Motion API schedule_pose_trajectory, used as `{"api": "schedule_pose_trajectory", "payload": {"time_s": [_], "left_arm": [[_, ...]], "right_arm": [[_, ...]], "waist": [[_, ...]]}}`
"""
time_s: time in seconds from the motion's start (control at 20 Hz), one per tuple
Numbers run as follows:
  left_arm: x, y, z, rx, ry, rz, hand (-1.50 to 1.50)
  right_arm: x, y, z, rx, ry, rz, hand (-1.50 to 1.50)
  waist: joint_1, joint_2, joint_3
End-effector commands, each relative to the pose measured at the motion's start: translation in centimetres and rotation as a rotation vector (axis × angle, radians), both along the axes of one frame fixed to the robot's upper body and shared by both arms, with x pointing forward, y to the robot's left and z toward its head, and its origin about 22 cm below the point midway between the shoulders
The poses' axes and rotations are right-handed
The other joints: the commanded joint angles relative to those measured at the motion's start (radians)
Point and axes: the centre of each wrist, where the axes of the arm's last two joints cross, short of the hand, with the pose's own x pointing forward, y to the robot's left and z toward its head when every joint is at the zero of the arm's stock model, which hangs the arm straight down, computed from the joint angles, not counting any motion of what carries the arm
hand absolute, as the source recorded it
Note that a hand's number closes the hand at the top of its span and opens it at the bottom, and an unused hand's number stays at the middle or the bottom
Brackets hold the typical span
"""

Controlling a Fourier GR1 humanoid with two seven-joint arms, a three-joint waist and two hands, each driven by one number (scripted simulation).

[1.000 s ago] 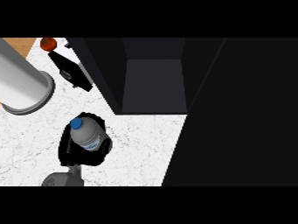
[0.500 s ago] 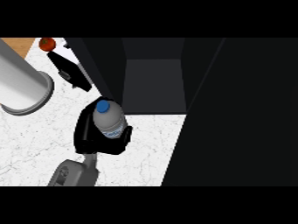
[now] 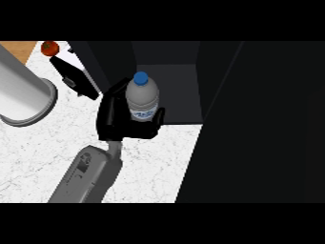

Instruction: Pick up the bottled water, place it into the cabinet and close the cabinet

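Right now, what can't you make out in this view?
- Bottle: lower part hidden by the robot hand curled round it.
- Cabinet: inside too dark to see; the door cannot be told from the black area at right.
- Other robot hand: not in view.
- Red thing: too small to name.

Bottled water: clear body, blue cap, blue-printed label. Hand: black, on a grey forearm. Counter: white, grey-veined marble; cabinet: black.

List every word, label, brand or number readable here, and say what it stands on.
Bottled water, held by a hand: a blue mark on its label, too blurred to read.
Nothing else in view carries any text.
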Motion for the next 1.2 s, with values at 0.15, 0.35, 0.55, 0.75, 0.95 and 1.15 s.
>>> {"api": "schedule_pose_trajectory", "payload": {"time_s": [0.15,0.35,0.55,0.75,0.95,1.15], "left_arm": [[3.8,-2.7,3.1,0.085,-0.004,0.06,1.5],[4.9,-2.6,1.2,0.123,0.005,0.085,1.5],[7.0,-3.3,3.6,0.172,0.01,0.084,1.5],[8.2,-2.9,1.8,0.228,0.055,0.094,1.5],[10.0,-3.5,2.4,0.272,0.044,0.187,1.5],[11.5,-3.6,3.0,0.315,0.055,0.233,1.5]], "right_arm": [[-1.8,-0.7,1.4,0.024,-0.058,0.001,-1.5],[-0.8,-0.1,1.3,0.029,-0.067,-0.015,-1.5],[-1.1,-1.1,2.4,0.021,-0.053,-0.023,-1.5],[-2.0,-1.4,1.9,0.024,-0.061,-0.003,-1.5],[-2.2,-0.5,1.5,0.031,-0.07,0.011,-1.5],[-1.9,-1.3,1.9,0.015,-0.058,0.044,-1.5]], "waist": [[-0.01,0.001,0.001],[-0.003,0.003,0.0],[0.0,0.002,0.0],[-0.01,0.004,0.0],[-0.027,0.006,0.0],[-0.036,0.013,0.0]]}}
